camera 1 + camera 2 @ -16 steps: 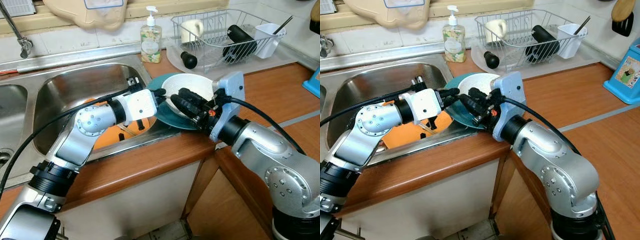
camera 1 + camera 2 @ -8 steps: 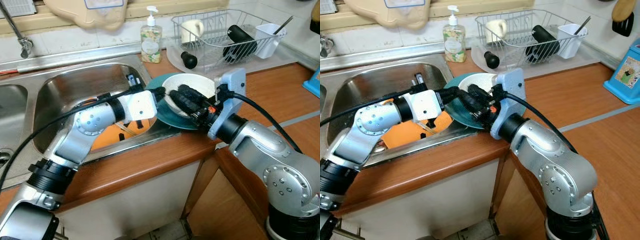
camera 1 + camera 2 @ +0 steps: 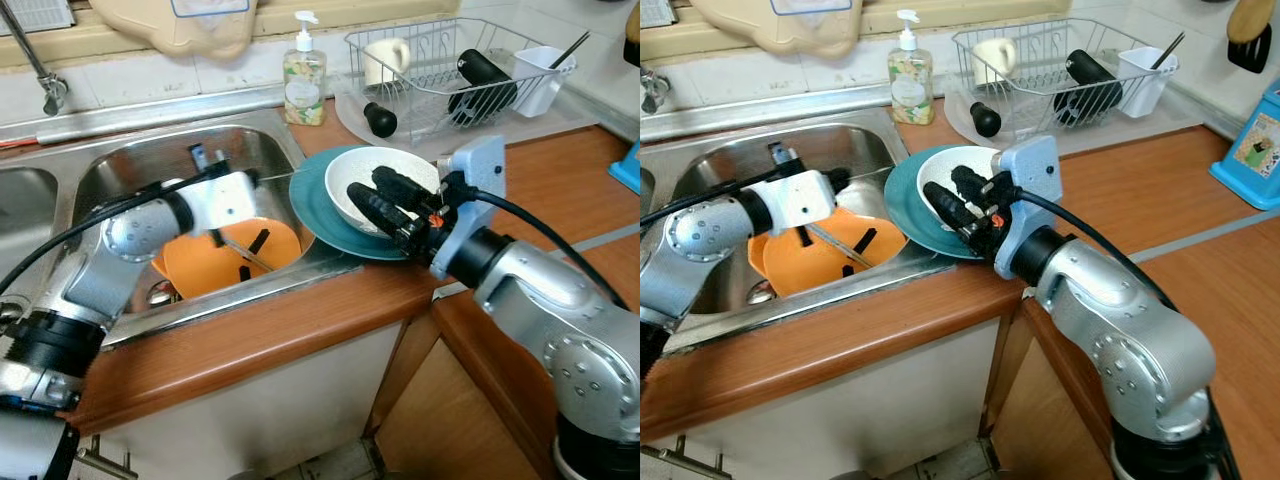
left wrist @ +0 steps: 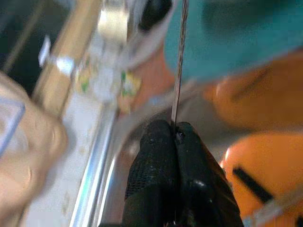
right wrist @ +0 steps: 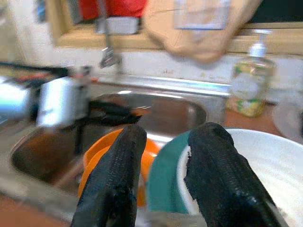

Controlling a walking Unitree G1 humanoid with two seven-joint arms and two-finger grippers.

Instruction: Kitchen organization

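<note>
Right gripper (image 3: pixel 385 208) fingers spread around bowl (image 3: pixel 375 187) rim, not yet closed — could tip off plate (image 3: pixel 318 205). Left gripper (image 4: pixel 173 137) pinched shut, empty.

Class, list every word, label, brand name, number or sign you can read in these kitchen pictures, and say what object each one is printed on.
No text can be read.
Soap dispenser: patterned label, print too small to read.
Blue box at the counter's right edge: picture panel, wording too small to read.
Beige item on the sill: blue-edged label, cut off.
</note>
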